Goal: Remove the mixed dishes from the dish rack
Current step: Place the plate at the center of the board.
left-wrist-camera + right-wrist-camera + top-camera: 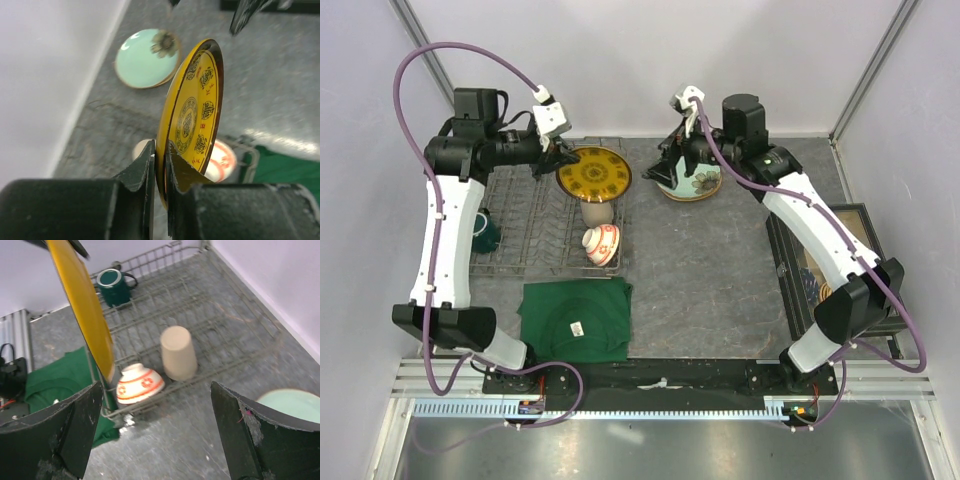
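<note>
My left gripper (556,157) is shut on the rim of the yellow-and-dark patterned plate (593,172), holding it on edge above the far right part of the dish rack (520,215); the pinch shows in the left wrist view (160,152). The tall beige cup (597,210), upside down, the small red-and-white bowl (602,244) and the dark green mug (485,230) are in the rack. The pale teal plate (695,184) lies on the table right of the rack. My right gripper (670,165) is open and empty, high above that plate's left edge. I cannot make out a separate cream floral plate.
A dark green folded cloth (575,318) lies in front of the rack. A black compartment box (830,265) stands at the right edge. The back wall is close behind both grippers. My two grippers are about a plate's width apart.
</note>
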`<control>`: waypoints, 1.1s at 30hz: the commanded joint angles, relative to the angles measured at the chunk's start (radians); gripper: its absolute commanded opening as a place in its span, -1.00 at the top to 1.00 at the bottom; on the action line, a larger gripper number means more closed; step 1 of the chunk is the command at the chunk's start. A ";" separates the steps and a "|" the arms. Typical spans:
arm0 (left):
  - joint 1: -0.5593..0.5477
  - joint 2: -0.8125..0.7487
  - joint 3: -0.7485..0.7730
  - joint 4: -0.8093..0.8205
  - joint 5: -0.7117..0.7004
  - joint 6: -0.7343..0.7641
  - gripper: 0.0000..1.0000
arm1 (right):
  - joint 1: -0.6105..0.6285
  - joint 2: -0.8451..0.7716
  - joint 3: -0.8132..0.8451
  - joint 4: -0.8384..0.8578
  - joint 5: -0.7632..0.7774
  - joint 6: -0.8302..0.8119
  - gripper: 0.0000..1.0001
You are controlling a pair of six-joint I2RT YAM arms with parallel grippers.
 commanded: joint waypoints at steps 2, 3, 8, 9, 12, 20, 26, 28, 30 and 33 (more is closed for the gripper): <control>-0.011 -0.084 -0.111 0.173 0.165 -0.227 0.97 | 0.077 0.023 0.057 0.029 -0.026 0.017 -0.92; -0.013 -0.089 -0.123 0.201 0.172 -0.240 0.97 | 0.086 0.029 0.059 0.024 -0.028 0.019 -0.92; -0.017 -0.112 -0.183 0.262 0.180 -0.290 0.97 | 0.140 0.036 0.062 0.022 -0.021 0.011 -0.90; -0.017 -0.118 -0.189 0.274 0.188 -0.300 0.97 | 0.146 0.038 0.060 0.021 -0.017 0.010 -0.89; -0.020 -0.129 -0.212 0.300 0.205 -0.320 0.97 | 0.171 0.049 0.057 0.018 0.002 0.001 -0.83; -0.028 -0.159 -0.259 0.320 0.214 -0.323 0.97 | 0.204 0.067 0.060 0.010 0.023 -0.018 -0.21; -0.029 -0.181 -0.301 0.324 0.197 -0.301 0.97 | 0.212 0.067 0.062 -0.005 0.037 -0.035 0.50; -0.029 -0.187 -0.315 0.324 0.191 -0.289 0.96 | 0.212 0.064 0.056 -0.008 0.046 -0.044 0.81; -0.029 -0.195 -0.330 0.328 0.168 -0.280 0.85 | 0.212 0.058 0.052 -0.013 0.061 -0.049 1.00; -0.029 -0.211 -0.359 0.349 0.137 -0.266 0.54 | 0.212 0.052 0.043 -0.017 0.090 -0.061 1.00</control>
